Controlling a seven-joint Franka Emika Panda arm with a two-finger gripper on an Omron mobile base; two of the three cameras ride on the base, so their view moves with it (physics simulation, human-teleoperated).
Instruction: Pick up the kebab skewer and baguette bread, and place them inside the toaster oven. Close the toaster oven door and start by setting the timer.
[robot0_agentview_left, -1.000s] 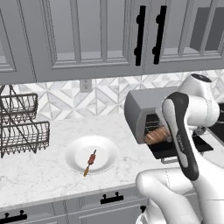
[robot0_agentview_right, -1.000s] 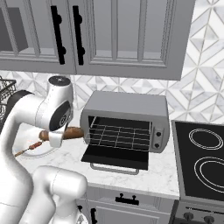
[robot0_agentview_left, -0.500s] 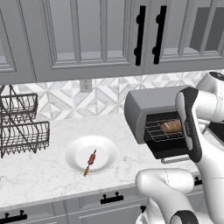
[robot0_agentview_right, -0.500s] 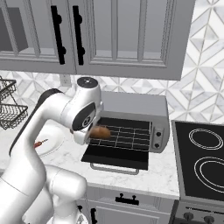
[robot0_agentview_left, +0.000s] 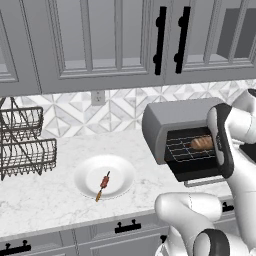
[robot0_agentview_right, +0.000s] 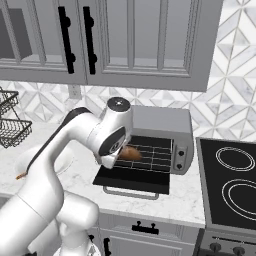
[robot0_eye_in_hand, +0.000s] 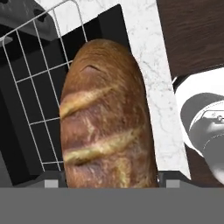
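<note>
1. Gripper (robot0_agentview_right: 121, 156) clamped on baguette (robot0_eye_in_hand: 107, 118), holding it over the rack inside the oven (robot0_agentview_left: 177, 120).
2. Oven door (robot0_agentview_right: 134, 178) down.
3. Skewer (robot0_agentview_left: 102, 184) on plate (robot0_agentview_left: 120, 170), left of oven.

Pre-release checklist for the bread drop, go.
1. Toaster oven door open: ok, it lies flat in front of the cavity.
2. Baguette bread in the gripper: ok, it sits between the fingers.
3. Baguette over the wire rack: ok in the left base view.
4. Baguette touching the rack: cannot tell.
5. Kebab skewer ready for next pick: ok, lying on the white plate.
6. Toaster oven timer set: cannot tell, knobs too small.
</note>
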